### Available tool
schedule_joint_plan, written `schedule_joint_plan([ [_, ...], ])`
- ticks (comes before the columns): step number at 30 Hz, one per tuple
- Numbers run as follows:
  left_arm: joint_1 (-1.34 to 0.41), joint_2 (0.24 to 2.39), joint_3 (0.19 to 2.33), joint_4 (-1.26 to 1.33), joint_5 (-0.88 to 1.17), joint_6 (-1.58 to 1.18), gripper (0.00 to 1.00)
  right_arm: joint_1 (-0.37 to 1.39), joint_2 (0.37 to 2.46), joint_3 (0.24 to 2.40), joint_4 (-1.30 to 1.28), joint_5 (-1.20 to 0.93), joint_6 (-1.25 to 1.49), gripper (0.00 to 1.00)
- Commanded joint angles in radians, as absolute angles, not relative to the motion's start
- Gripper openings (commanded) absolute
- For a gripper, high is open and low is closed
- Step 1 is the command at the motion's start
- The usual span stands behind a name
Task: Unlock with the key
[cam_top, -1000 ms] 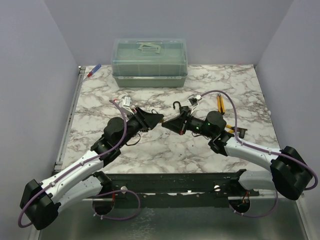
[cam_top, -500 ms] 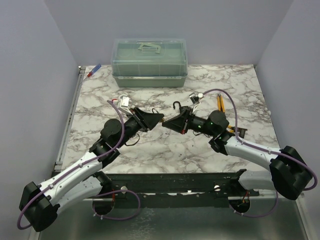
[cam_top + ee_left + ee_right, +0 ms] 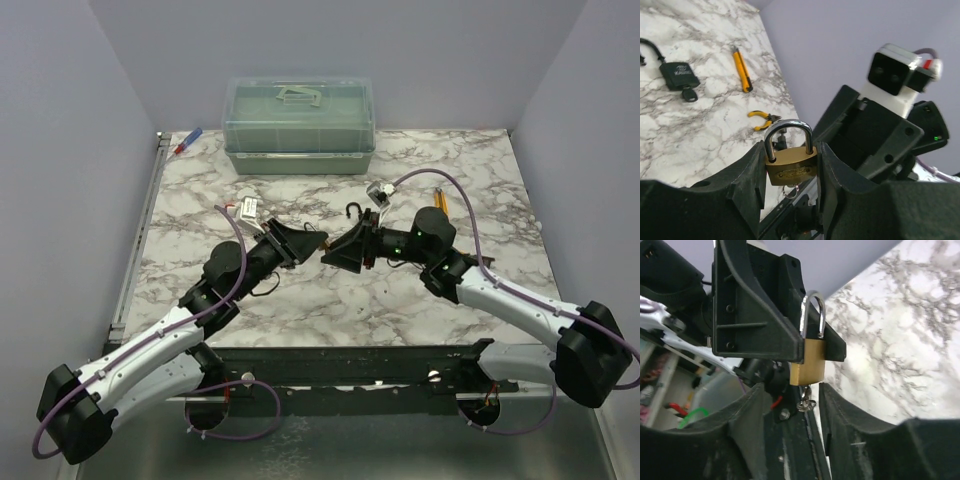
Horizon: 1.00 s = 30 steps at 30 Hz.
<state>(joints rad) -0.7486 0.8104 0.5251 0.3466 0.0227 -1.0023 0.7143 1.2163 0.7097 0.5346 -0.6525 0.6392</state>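
The key [image 3: 806, 403] sticks out under the brass padlock [image 3: 809, 367], in the middle of the right wrist view. Your right gripper [image 3: 792, 396] just let go of it. Its 2 fingers stand apart, holding nothing. The loop looks shut, so I think it is not unlocked yet. Your left gripper [image 3: 791, 160] squeezes the brass padlock. A black padlock [image 3: 677, 76], yellow knife [image 3: 741, 69] and pliers [image 3: 762, 117] lie on the counter [image 3: 715, 30], right of centre, well apart.

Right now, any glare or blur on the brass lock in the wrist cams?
Left wrist: brass padlock sharp, bright glint on its shackle, the left fingers clamping it dark and slightly soft. Right wrist: padlock in focus, glint again, background at lower left blurred. Top external: even light, soft shadows, padlock too small to resolve.
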Motion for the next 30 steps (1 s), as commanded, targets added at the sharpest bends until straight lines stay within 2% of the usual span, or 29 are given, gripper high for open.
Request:
schedule_joint_plan([
  [1, -0.76, 0.832, 0.547, 0.248, -0.089, -1.07, 0.0, 0.721, 1.146, 0.739, 0.267, -0.641, 0.436, 0.56],
  [5, -0.759, 0.86, 0.556, 0.247, -0.106, -1.095, 0.0, 0.721, 1.105, 0.726, 0.213, -0.558, 0.396, 0.73],
  [9, -0.76, 0.89, 0.57, 0.248, -0.096, -1.106, 0.0, 0.722, 1.117, 0.709, 0.263, -0.538, 0.411, 0.8],
  [18, -0.76, 0.901, 0.579, 0.25, -0.102, -1.137, 0.0, 0.726, 1.179, 0.703, 0.367, -0.417, 0.437, 0.81],
  [30, -0.759, 0.911, 0.581, 0.254, -0.142, -1.191, 0.0, 0.758, 1.232, 0.695, 0.487, -0.322, 0.467, 0.72],
])
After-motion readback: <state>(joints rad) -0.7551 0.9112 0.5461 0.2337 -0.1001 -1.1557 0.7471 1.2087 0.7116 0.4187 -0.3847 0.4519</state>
